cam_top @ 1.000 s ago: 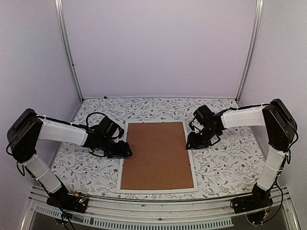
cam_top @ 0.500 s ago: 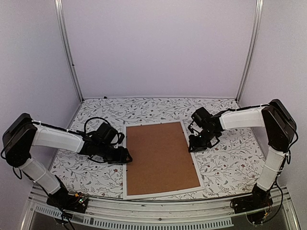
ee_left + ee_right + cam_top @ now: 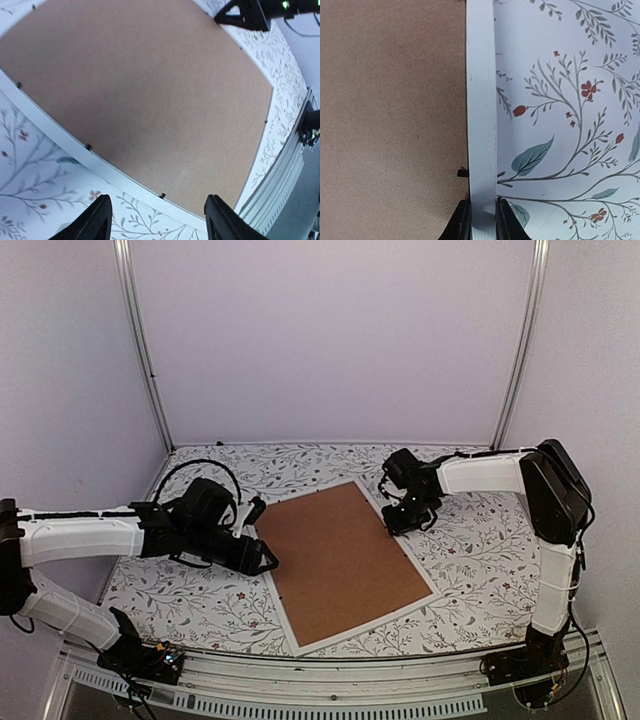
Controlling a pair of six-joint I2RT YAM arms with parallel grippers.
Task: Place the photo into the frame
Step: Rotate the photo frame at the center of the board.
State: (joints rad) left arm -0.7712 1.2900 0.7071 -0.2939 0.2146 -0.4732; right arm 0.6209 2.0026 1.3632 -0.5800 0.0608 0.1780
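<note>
The frame [image 3: 279, 596] lies face down and skewed on the floral table, its brown hardboard backing panel [image 3: 345, 555] facing up. The photo is out of view. My right gripper [image 3: 397, 523] is at the frame's far right edge. In the right wrist view it [image 3: 482, 212] is shut on the white frame border [image 3: 481, 100], with the backing [image 3: 390, 125] to the left. My left gripper [image 3: 262, 558] hovers at the frame's left edge. In the left wrist view it [image 3: 157, 212] stands open above the border [image 3: 125, 180], holding nothing.
Small black retaining tabs [image 3: 162, 195] sit along the backing's edge. The floral tablecloth [image 3: 470, 550] surrounds the frame. White walls with metal posts [image 3: 515, 350] enclose the back and sides. A metal rail [image 3: 330, 680] runs along the near edge.
The frame has turned, its near end swinging right and far end left. My right gripper closed on the frame's border. My left gripper rose higher above the table.
</note>
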